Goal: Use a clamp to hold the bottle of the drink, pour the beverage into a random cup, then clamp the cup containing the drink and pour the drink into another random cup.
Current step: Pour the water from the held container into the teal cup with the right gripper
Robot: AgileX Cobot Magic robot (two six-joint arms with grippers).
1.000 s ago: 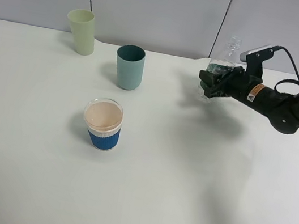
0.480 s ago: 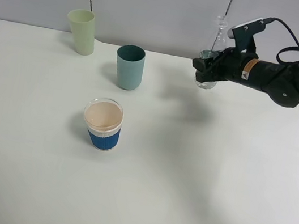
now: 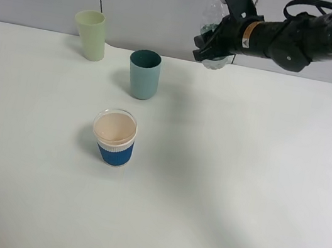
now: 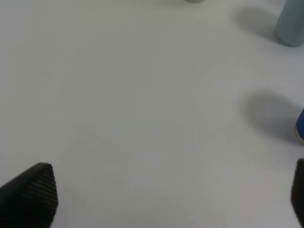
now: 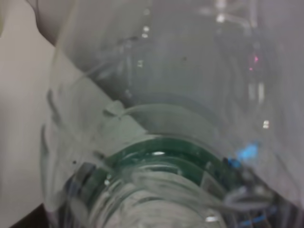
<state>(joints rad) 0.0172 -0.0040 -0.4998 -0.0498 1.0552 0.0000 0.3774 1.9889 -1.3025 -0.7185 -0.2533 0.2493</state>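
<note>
Three cups stand on the white table (image 3: 235,205), and there is one bottle and two claws.

The left gripper (image 4: 164,194) shows only in its own wrist view. Its two black ribbed fingertips (image 4: 31,192) stand wide apart over bare tabletop with nothing between them.

Farthest left of the cups, near the back edge, is a tall pale yellow-green plastic tumbler (image 3: 90,35). Nearer the front stands a short clear-rimmed cup with a blue ribbed sleeve and a peach-cream inside (image 3: 114,137), well apart from the other two. Just right of it and further back is a plain dusty teal-blue tumbler with a darker green inside (image 3: 144,74). All three are upright.

To the right of the teal tumbler, lifted clear of the table, the right gripper (image 3: 213,41) is clamped on the single small clear plastic bottle with a dark green label (image 3: 215,61). The bottle is close to upright, with its neck above the claw. It fills the right wrist view (image 5: 156,118), where a green band shows through the clear wall.
</note>
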